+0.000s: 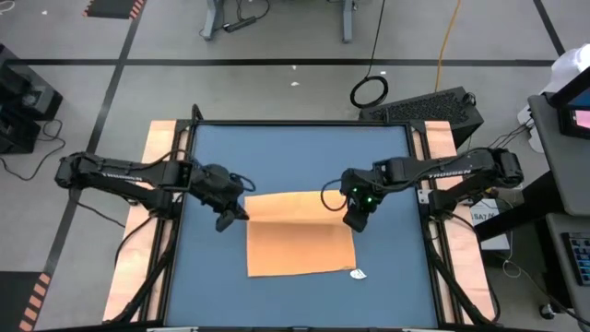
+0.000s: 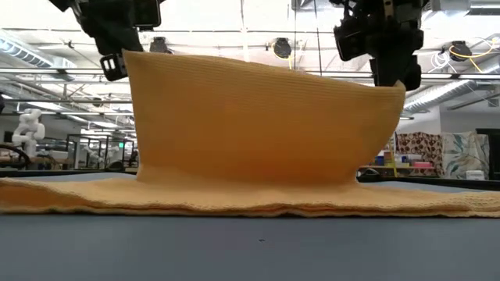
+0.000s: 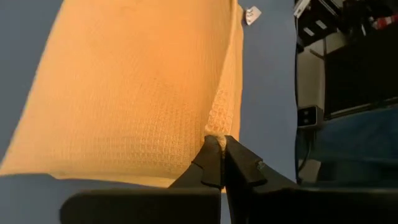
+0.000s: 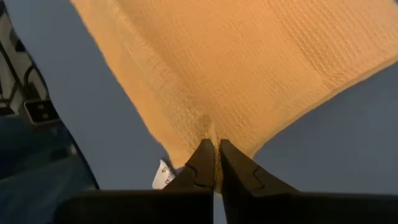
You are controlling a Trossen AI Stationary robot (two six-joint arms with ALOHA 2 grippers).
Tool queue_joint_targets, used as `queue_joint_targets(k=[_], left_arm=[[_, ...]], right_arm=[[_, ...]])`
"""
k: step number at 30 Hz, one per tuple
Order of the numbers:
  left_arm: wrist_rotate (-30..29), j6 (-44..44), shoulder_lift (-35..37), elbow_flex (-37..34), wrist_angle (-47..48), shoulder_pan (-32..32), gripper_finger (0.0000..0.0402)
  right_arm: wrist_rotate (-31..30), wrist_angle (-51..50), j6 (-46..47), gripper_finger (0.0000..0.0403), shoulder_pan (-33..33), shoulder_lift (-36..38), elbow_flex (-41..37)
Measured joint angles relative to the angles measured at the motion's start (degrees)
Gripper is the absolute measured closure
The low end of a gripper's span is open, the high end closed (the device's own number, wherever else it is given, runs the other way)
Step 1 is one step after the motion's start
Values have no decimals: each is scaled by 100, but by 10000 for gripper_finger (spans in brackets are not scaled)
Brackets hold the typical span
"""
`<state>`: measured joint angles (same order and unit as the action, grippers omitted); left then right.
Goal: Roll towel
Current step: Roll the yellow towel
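The orange-yellow towel (image 1: 300,244) lies with its near part flat on the blue table (image 1: 295,157). Its far part stands up as a sheet (image 2: 258,125) between my two grippers. My left gripper (image 1: 230,217) is shut on the raised left corner, and my right gripper (image 1: 355,219) is shut on the raised right corner. The small white tag (image 1: 358,274) lies on the table at the towel's near right corner. My left gripper pinches the towel's raised left corner (image 3: 214,127) between its two fingers, slanting down from the table's left side. The cloth hangs from the fingers down to the table, fairly taut toward the other gripper (image 2: 129,58). My right gripper pinches the raised right corner (image 4: 211,134) between its two fingers, slanting down from the table's right side. That corner (image 2: 394,86) sits a little lower than the left one. The cloth falls from it to the part lying on the table.
Bare blue table lies far of the towel and near of it (image 1: 304,300). Wooden boards (image 1: 161,148) flank the table on both sides. A black case (image 1: 429,106) and a coiled cable (image 1: 369,90) are on the floor beyond the far edge.
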<state>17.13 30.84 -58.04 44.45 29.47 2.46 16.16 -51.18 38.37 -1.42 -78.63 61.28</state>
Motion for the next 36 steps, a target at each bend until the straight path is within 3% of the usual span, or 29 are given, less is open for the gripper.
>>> queue_joint_targets(k=[21, 36], left_arm=[[-951, 993, -218, 0, -157, 1481, 401], [-1271, 1386, -793, 0, -339, 2195, 401]], right_arm=[[-174, 174, 791, 403, -1039, -24, 2], [-772, 816, 1340, 403, -1783, -28, -339]])
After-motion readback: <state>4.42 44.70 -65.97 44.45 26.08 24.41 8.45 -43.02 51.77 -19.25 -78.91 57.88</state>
